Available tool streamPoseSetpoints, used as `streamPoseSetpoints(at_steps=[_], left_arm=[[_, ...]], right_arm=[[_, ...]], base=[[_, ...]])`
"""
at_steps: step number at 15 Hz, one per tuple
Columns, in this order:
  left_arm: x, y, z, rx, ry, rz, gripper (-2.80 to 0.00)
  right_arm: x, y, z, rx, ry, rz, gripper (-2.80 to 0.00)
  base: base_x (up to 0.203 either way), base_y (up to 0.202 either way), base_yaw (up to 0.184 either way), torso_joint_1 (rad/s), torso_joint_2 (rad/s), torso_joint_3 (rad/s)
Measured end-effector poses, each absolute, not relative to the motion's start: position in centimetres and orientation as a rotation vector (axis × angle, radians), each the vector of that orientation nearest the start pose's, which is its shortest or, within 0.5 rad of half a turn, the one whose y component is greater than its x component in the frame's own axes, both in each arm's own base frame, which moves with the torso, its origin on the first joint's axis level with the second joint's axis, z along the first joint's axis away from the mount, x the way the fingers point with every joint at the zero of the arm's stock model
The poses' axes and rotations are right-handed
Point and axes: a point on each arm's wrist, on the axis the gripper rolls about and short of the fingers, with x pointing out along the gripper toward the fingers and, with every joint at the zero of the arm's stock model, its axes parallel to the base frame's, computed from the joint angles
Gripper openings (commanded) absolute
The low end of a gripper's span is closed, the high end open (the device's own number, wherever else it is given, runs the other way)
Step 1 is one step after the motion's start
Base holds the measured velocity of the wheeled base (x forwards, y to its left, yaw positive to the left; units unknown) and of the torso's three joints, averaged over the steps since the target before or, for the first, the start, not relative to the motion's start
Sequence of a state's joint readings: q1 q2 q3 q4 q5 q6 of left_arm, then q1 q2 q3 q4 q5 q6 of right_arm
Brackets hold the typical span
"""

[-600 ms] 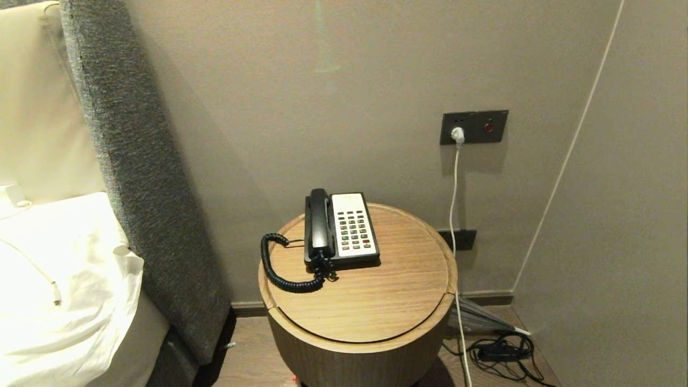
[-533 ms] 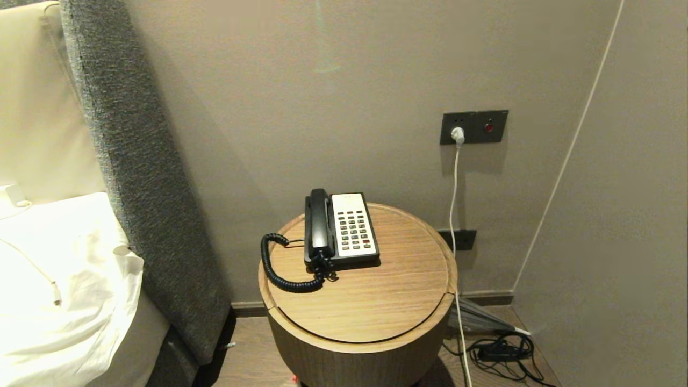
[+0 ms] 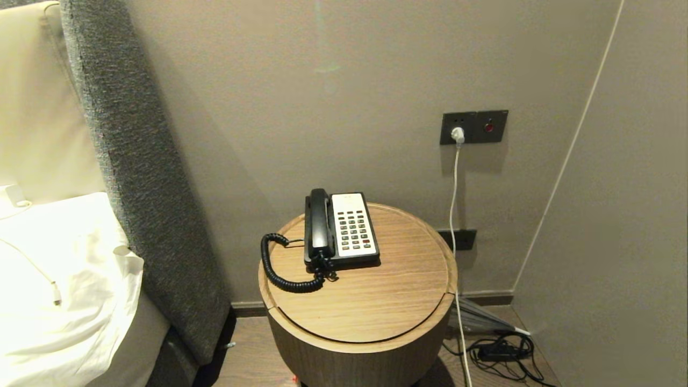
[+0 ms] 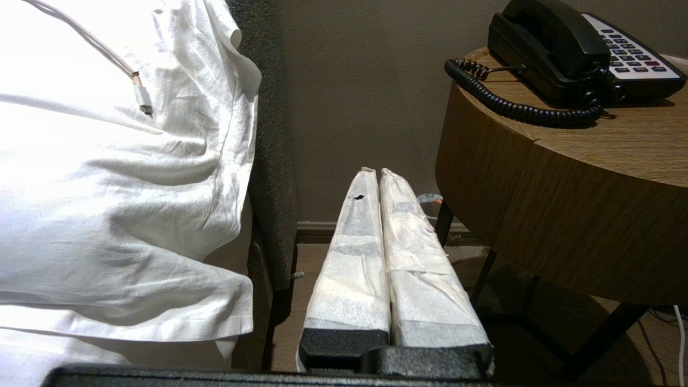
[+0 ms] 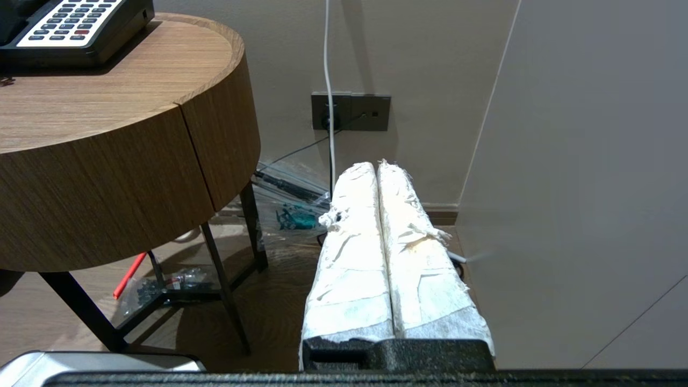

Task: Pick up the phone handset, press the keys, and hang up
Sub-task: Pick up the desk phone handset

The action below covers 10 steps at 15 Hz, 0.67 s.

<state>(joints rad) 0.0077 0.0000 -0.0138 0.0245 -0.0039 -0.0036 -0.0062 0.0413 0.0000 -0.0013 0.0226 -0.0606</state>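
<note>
The black phone handset [image 3: 319,223] lies in its cradle on the left side of the black-and-white phone base [image 3: 353,230], whose keys [image 3: 355,228] face up. Its coiled cord [image 3: 279,271] loops over the round wooden side table [image 3: 371,301]. In the left wrist view the handset [image 4: 553,40] sits high on the table. My left gripper [image 4: 375,173] is shut, low beside the table, holding nothing. On the table's other side my right gripper [image 5: 374,165] is shut too, also low and empty. Neither arm shows in the head view.
A bed with white linen [image 3: 59,285] and a grey upholstered headboard [image 3: 145,177] stands left of the table. Behind is a wall with a socket plate [image 3: 474,127] and a white cable [image 3: 454,204]. Black cables [image 3: 502,352] lie on the floor at the right, near a side wall.
</note>
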Motion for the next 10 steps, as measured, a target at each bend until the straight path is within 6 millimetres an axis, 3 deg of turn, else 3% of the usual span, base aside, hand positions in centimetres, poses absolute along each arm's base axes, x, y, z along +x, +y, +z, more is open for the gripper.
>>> streamPoseSetpoints(at_steps=[10], left_arm=[[-2.37, -0.02, 7.70, -0.007, 0.004, 0.003, -2.80]], right_arm=[[-1.97, 0.06, 7.65, -0.060, 0.039, 0.018, -2.80]], base=[[0.000, 0.000, 0.000, 0.000, 0.00, 0.000]])
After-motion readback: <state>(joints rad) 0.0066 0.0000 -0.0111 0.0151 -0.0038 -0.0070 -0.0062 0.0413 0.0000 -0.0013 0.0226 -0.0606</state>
